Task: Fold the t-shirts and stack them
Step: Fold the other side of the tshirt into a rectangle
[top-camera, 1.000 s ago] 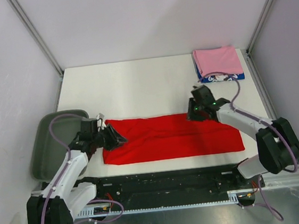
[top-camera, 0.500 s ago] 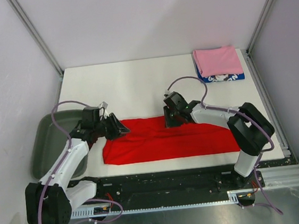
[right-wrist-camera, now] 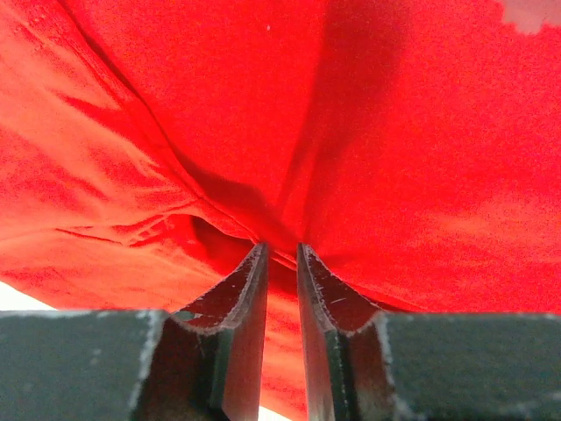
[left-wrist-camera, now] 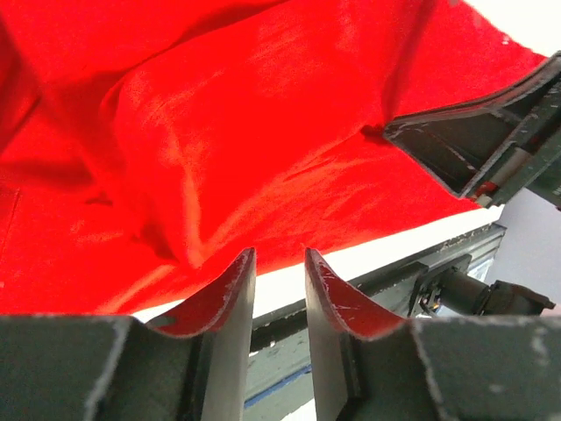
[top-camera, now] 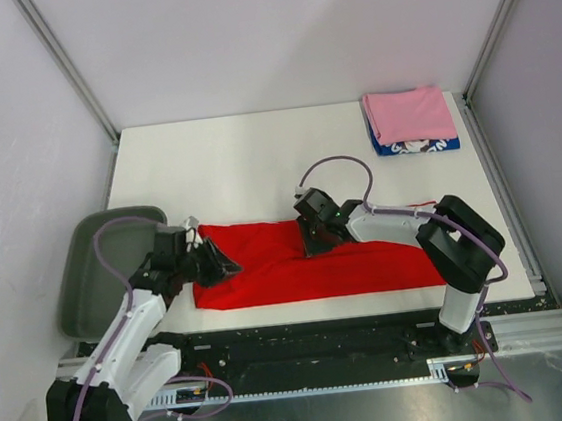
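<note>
no legible text, white print on blue shirt (top-camera: 420,146) too small to read

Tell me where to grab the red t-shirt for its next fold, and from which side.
The red t-shirt lies flat as a long left-to-right band, so probably its right short end, approached low from the right, across the thin free edge. The right gripper pinches cloth mid-band at a fold midway between the far and near edges instead.

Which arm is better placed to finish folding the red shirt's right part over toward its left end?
Right, probably. The right tool is shut on the red shirt near its middle, a fold bunched at its tips. The left tool sits at the left end, its grip unclear.
</note>
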`<action>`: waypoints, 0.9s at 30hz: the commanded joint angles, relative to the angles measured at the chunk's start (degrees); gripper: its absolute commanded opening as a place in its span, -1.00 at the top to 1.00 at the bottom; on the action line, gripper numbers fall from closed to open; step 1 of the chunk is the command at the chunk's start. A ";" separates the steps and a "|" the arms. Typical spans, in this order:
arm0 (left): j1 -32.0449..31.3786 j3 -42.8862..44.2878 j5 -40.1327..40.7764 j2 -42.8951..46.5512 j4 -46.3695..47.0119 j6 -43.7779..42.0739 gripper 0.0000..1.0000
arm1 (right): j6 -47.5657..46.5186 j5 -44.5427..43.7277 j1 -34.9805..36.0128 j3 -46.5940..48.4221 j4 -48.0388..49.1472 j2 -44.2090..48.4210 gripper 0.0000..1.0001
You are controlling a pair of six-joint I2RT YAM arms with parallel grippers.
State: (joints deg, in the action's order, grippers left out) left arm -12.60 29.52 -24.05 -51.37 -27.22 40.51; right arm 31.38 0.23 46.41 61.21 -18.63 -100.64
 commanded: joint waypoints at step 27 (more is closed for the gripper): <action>-10.94 2.02 23.01 -8.14 -2.16 17.01 0.44 | -3.47 0.73 2.83 10.09 0.98 1.40 0.51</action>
State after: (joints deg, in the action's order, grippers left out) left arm -22.92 34.94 -8.62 -59.24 -30.41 51.16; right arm 29.58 -0.71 47.94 66.92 -19.99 -99.04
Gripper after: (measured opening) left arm 0.280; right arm 0.240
